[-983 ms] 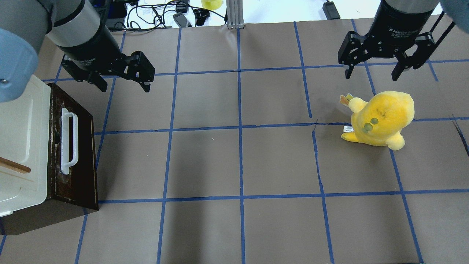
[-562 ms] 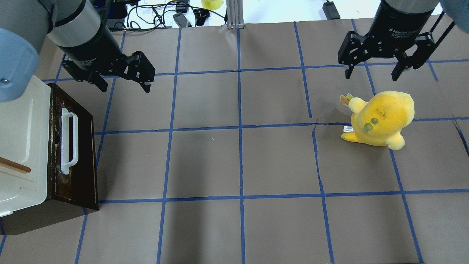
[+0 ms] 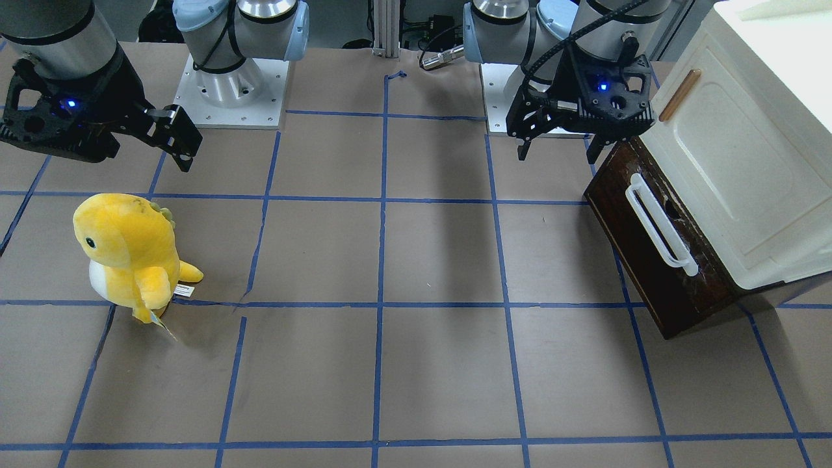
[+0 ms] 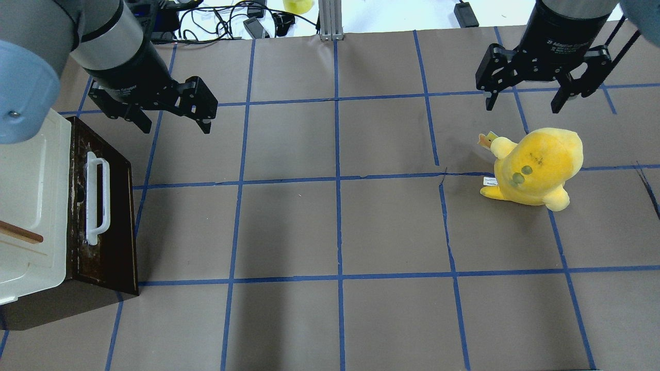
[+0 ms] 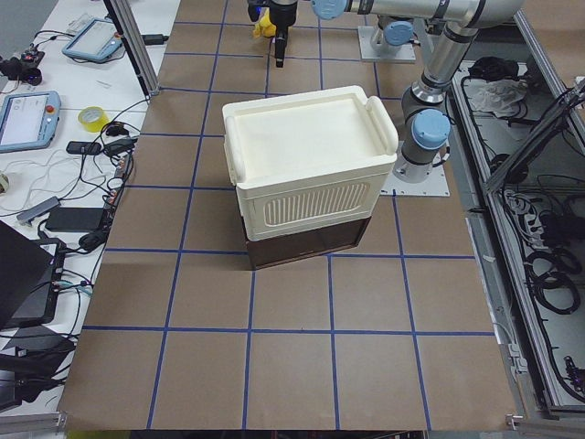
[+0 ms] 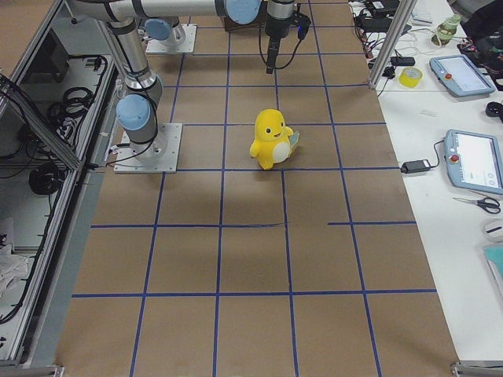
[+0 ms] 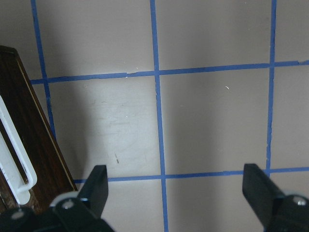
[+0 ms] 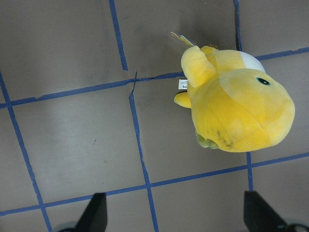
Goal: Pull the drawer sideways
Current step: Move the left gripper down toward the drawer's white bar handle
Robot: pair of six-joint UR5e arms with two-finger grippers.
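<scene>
The drawer (image 4: 111, 216) has a dark brown front and a long white bar handle (image 4: 97, 201). It sits at the bottom of a cream cabinet (image 4: 31, 180) at the table's left edge and looks pushed in. It also shows in the front-facing view (image 3: 640, 250) and at the left edge of the left wrist view (image 7: 29, 145). My left gripper (image 4: 174, 125) is open and empty. It hangs above the table just past the drawer's far end, apart from the handle. My right gripper (image 4: 522, 107) is open and empty, far off at the right.
A yellow plush toy (image 4: 536, 167) stands on the right side under my right gripper, and shows in the right wrist view (image 8: 236, 111). The cabinet door bears a small wooden handle (image 3: 679, 94). Brown paper with blue tape lines covers the table (image 4: 335, 226). Cables lie beyond the far edge.
My left gripper has shifted and turned very slightly near the drawer's far end. The right gripper, drawer and plush toy have not moved.
</scene>
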